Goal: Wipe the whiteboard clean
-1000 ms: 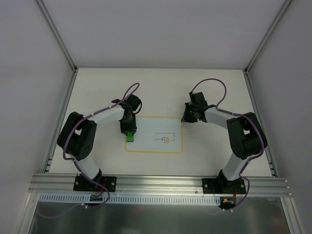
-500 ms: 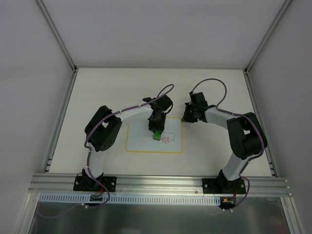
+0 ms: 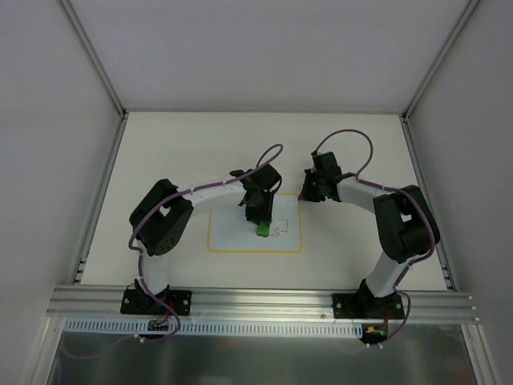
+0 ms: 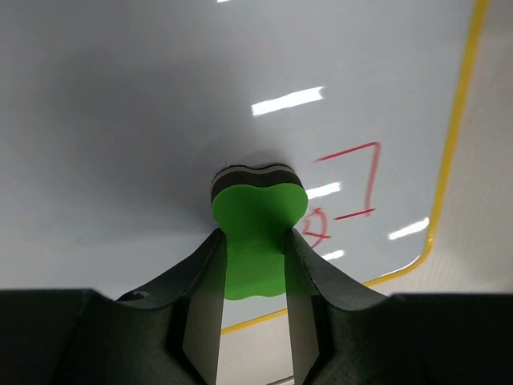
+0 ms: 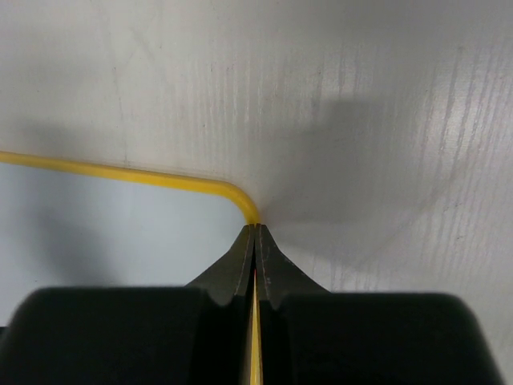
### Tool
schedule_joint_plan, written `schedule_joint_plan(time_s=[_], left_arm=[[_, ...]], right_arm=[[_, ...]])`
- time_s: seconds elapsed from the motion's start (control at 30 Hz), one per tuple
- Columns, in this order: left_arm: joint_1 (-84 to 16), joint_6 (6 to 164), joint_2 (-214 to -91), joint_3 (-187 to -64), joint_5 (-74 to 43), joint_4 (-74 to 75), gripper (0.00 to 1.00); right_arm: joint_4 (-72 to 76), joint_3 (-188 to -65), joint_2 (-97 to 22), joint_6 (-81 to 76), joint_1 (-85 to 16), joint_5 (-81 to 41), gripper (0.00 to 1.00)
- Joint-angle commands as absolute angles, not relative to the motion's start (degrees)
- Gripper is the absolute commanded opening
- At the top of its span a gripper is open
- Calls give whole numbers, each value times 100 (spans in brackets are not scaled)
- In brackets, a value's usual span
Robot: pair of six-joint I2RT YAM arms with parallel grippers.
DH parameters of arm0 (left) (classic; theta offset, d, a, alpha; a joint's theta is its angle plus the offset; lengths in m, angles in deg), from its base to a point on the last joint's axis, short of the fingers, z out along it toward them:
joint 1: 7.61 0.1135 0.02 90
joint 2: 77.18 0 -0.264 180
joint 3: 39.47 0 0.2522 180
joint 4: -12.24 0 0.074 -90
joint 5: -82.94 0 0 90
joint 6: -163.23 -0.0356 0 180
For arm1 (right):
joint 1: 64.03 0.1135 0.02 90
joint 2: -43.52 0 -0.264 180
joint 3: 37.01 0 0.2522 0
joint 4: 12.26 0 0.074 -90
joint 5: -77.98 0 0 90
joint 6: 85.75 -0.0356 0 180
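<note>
The whiteboard (image 3: 231,234), white with a thin yellow border, lies flat on the table. My left gripper (image 3: 260,218) is shut on the green eraser (image 3: 262,229) and presses it onto the board, right next to the remains of a red line drawing (image 3: 280,228). In the left wrist view the eraser (image 4: 258,210) sits between my fingers (image 4: 202,321), with red lines (image 4: 353,183) just to its right. My right gripper (image 3: 304,195) is shut on the board's far right corner; in the right wrist view its tips (image 5: 254,228) meet on the yellow border (image 5: 160,178).
White walls with metal posts enclose the table (image 3: 160,152) on three sides. An aluminium rail (image 3: 264,301) runs along the near edge by the arm bases. Purple cables loop above both wrists.
My left gripper has carried the eraser from the board's left edge rightwards, onto the drawing. Less of the red drawing shows now. The right arm has not moved.
</note>
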State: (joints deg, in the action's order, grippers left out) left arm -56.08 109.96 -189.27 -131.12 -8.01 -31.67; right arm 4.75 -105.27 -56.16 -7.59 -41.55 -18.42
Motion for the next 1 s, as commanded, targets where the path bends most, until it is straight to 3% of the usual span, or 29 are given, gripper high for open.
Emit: schedule_joint_plan(time_s=[0.0,0.33,0.67,0.97], left_arm=[[-5104,11067,-18837,-12189,-65,-4011,0],[-4707,10891,-18290,-11695,-47,-4143,0],[-5964,10479,-19669,-13916,-574,-4143,0],[-6254,9934,-20435,-14815,-311,-4134,0]], right_arm=[[853,-10368,-5562,-718,-4171,-1519,0],[854,-10412,-5579,-718,-4127,-1510,0],[853,-10421,-5606,-797,-4092,-1554,0],[853,-10412,-5544,-788,-4092,-1519,0]])
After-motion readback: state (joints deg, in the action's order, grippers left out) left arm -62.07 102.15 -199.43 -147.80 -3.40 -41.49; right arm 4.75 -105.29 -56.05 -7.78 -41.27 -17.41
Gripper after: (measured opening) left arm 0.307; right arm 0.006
